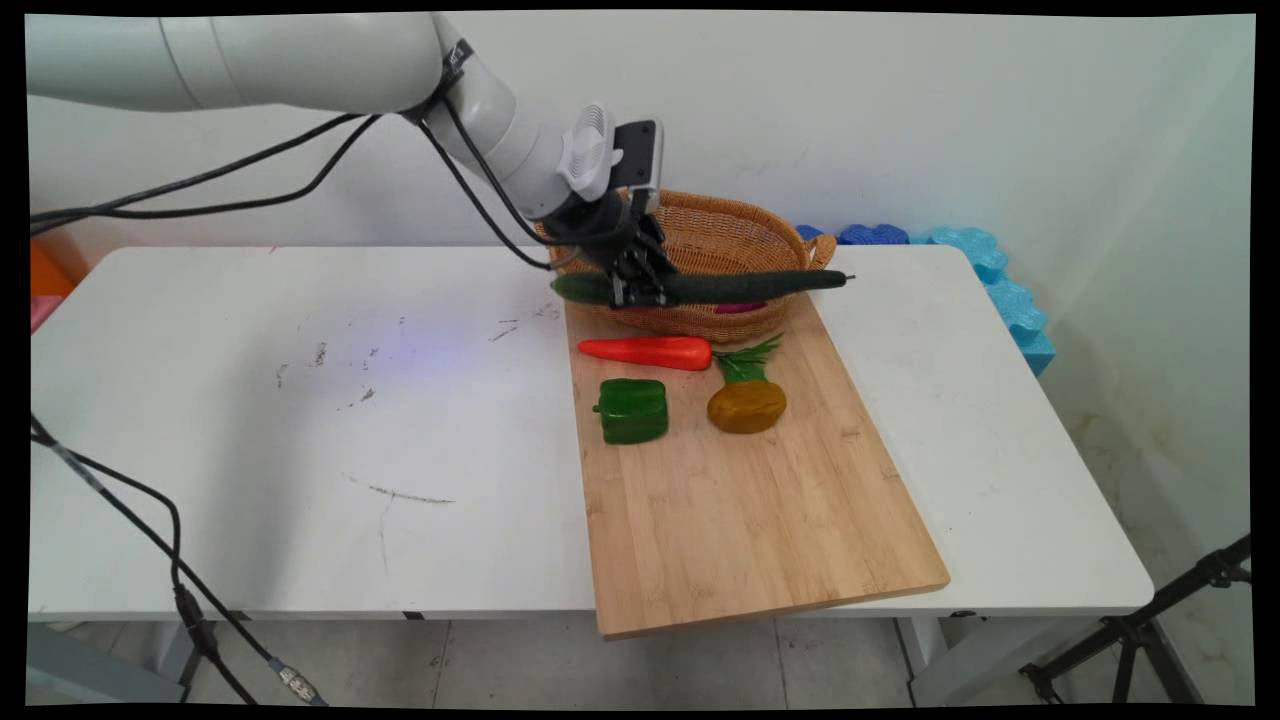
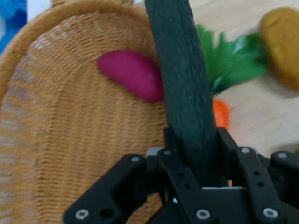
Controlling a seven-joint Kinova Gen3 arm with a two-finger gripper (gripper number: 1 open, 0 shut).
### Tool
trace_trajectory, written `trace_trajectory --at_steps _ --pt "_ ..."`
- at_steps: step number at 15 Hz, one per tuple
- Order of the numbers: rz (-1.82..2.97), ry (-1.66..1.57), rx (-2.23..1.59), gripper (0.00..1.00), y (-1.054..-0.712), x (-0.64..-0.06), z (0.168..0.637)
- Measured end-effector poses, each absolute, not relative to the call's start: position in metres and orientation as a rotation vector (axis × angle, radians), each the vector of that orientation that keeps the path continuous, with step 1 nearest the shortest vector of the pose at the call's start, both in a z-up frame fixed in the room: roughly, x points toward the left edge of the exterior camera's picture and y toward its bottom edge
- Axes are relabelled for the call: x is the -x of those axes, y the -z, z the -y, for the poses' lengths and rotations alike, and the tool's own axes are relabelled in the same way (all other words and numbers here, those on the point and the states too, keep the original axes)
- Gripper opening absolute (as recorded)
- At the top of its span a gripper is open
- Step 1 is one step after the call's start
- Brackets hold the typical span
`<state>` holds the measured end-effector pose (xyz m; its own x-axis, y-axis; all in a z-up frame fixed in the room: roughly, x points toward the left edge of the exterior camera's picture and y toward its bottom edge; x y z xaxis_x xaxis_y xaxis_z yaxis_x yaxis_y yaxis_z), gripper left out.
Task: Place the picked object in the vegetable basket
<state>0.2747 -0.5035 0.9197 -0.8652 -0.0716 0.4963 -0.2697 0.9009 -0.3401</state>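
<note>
1. Cucumber, long and dark green (image 1: pixel 745 286), lies level in the black two-finger gripper (image 1: pixel 637 291), just above centre of the main view. The fingers are clamped on it close to its left end, so most of its length sticks out to the right, across the front rim of the oval woven wicker basket (image 1: pixel 715 232).
2. In the hand view the cucumber (image 2: pixel 183 84) runs straight up from between the gripper (image 2: pixel 198 161) fingers, which press against both of its sides. Left of it is the basket (image 2: pixel 60 135), and on the basket's floor lies a magenta, rounded vegetable (image 2: pixel 131 74), partly hidden behind the cucumber.
3. I can read no brand, label or writing on any of these things.
4. The basket stands on the far end of a pale wooden cutting board (image 1: pixel 745 500), right of centre on the white table (image 1: pixel 300 420). Just in front of the basket lies an orange carrot with green leaves (image 1: pixel 650 352); nearer the camera are a green bell pepper (image 1: pixel 632 410) and a brown potato (image 1: pixel 746 406), side by side and apart.
5. The board's near half is bare, and its near edge juts out past the table's front edge. The table's left half is open, marked only with scuffs. Blue foam blocks (image 1: pixel 985 270) line the far right corner by the wall.
</note>
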Motion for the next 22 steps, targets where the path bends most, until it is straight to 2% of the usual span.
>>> trace_trajectory --at_steps 13,22 --pt "2.657 -0.696 -0.106 0.0 -0.895 -0.321 0.58" --pt "2.68 -0.7 -0.071 0.0 -0.867 -0.337 0.603"
